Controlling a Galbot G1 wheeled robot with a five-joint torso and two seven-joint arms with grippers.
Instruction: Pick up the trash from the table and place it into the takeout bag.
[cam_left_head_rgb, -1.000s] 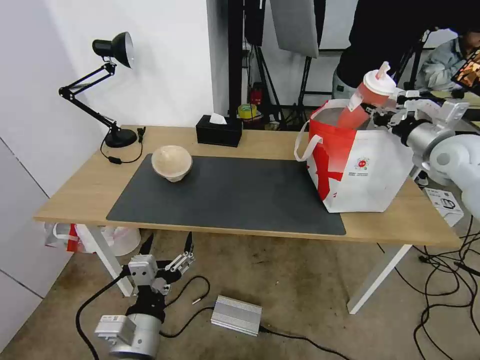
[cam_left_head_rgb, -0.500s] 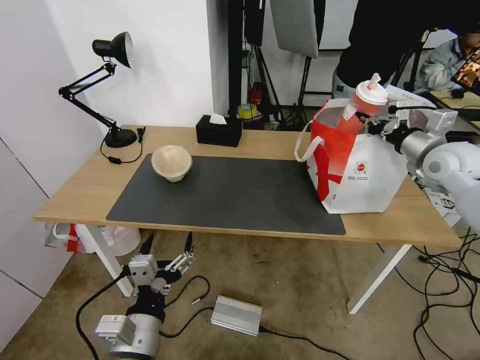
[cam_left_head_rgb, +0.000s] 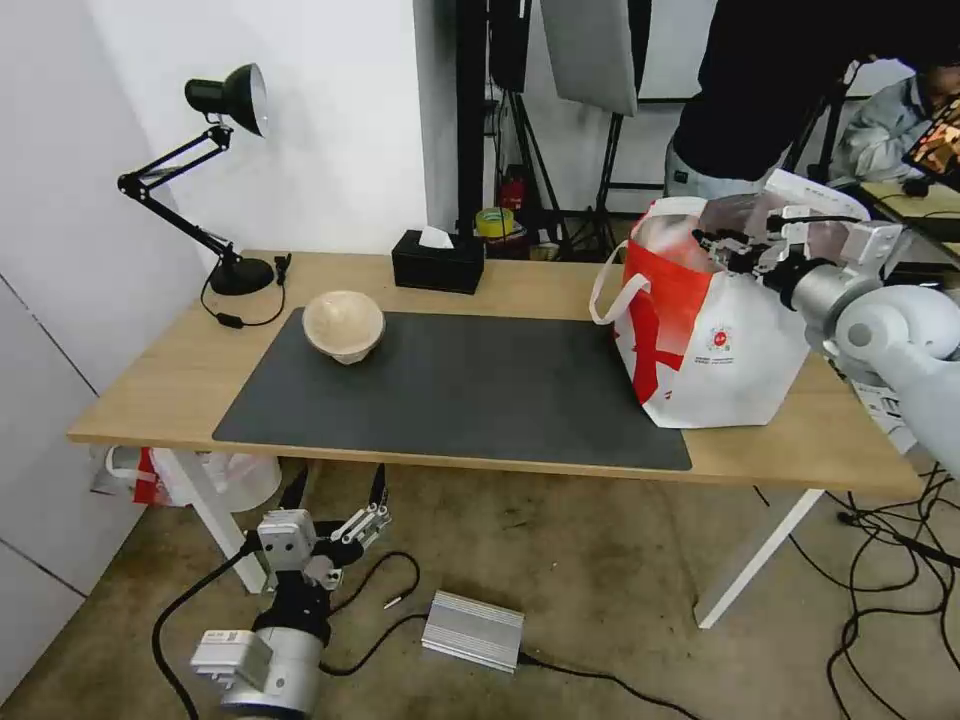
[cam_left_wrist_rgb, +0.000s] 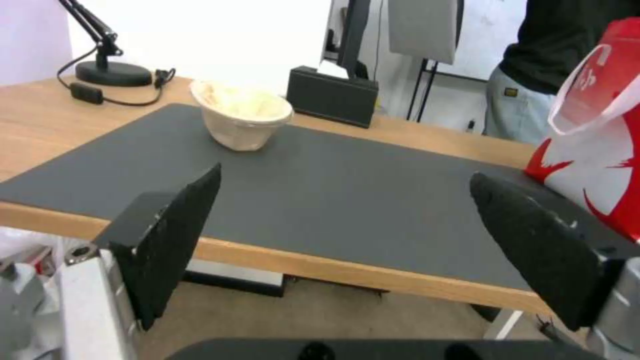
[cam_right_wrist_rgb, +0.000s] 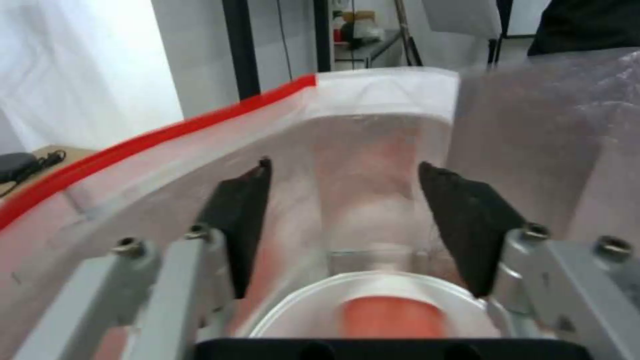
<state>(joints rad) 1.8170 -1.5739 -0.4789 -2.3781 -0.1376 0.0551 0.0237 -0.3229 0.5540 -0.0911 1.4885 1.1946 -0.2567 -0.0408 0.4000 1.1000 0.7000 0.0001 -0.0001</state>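
Note:
The takeout bag (cam_left_head_rgb: 720, 340) stands upright at the right end of the table (cam_left_head_rgb: 150, 390), its mouth open. My right gripper (cam_left_head_rgb: 725, 248) hovers in that mouth with its fingers (cam_right_wrist_rgb: 467, 230) spread apart, so it is open. Below them, inside the foil lining, lies the red cup (cam_right_wrist_rgb: 373, 307) with its white lid facing up. The beige pulp bowl (cam_left_head_rgb: 343, 325) sits on the far left corner of the dark mat (cam_left_head_rgb: 470, 390) and shows as the bowl (cam_left_wrist_rgb: 240, 112) in the left wrist view. My left gripper (cam_left_head_rgb: 335, 490) is held open in front of the table's front edge.
A black desk lamp (cam_left_head_rgb: 225, 100) and a black tissue box (cam_left_head_rgb: 437, 262) stand along the table's back edge. A person (cam_left_head_rgb: 760, 90) stands right behind the bag. A silver box (cam_left_head_rgb: 472, 630) and cables lie on the floor; a plastic bag (cam_left_head_rgb: 130, 470) sits under the table's left end.
The right gripper lowered the red cup into the bag's mouth and opened; the cup no longer sticks up above the rim. The left arm and the bowl have not moved.

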